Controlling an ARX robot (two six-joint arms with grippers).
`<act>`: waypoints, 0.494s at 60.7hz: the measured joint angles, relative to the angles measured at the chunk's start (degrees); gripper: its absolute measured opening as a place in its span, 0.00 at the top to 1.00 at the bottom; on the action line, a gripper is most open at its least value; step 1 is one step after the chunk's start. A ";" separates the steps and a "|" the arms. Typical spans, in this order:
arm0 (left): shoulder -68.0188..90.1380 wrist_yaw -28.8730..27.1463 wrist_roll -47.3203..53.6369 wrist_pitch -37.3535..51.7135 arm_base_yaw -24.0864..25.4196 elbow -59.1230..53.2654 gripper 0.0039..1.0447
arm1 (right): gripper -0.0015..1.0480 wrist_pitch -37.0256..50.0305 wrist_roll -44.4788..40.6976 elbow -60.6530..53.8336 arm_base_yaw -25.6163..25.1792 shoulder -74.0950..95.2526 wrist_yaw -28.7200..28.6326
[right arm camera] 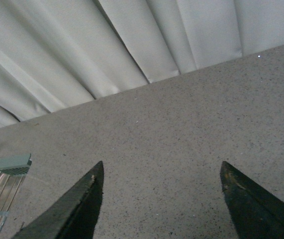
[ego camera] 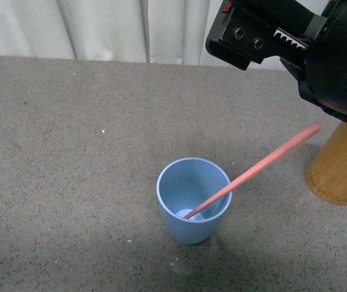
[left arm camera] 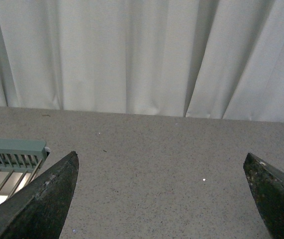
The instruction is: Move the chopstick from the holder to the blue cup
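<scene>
In the front view the light-blue cup (ego camera: 193,207) stands upright on the grey speckled table. A salmon-pink chopstick (ego camera: 264,163) rests in it, narrow tip on the cup's bottom, thick end leaning up to the right over the rim. The orange-brown wooden holder (ego camera: 338,165) stands at the right edge, partly hidden by my right arm (ego camera: 319,48), which hangs above it at the upper right. My right gripper (right arm camera: 161,172) is open and empty over bare table. My left gripper (left arm camera: 161,162) is open and empty over bare table; the left arm is not in the front view.
White curtains (ego camera: 100,27) hang behind the table's far edge. A pale green slatted rack (left arm camera: 10,157) shows beside the table in the left wrist view, and it also shows in the right wrist view (right arm camera: 7,172).
</scene>
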 joint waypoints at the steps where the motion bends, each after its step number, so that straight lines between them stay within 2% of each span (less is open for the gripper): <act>1: 0.02 0.02 0.00 0.00 0.00 0.00 0.06 | 0.29 -0.24 -0.04 0.00 -0.09 -0.17 0.20; 7: 0.00 0.00 0.00 0.00 0.00 0.00 0.06 | 0.12 -1.92 -0.42 -0.68 -1.46 -3.10 1.77; 10: 0.02 0.00 0.00 0.00 0.00 0.00 0.06 | 0.08 -2.51 -0.79 -1.75 -2.40 -5.33 2.82; 14: 0.00 0.02 0.00 0.00 0.00 0.00 0.06 | 0.16 7.02 -7.87 -5.92 -4.09 -7.08 8.39; 16: 0.00 0.04 0.00 0.00 0.00 0.00 0.06 | 0.23 12.15 -14.69 -9.60 -6.27 -9.79 8.17; 19: 0.02 -0.09 0.00 0.00 0.00 0.00 0.06 | 0.30 12.61 -20.48 -13.00 -9.22 -14.36 6.16; 24: 0.00 -0.09 0.00 0.00 0.00 0.00 0.06 | 0.44 6.40 -27.76 -19.21 -16.39 -26.47 -0.72; 30: 0.00 0.02 0.00 0.00 0.00 0.00 0.06 | 0.61 -7.43 -31.82 -25.81 -27.54 -44.94 -12.72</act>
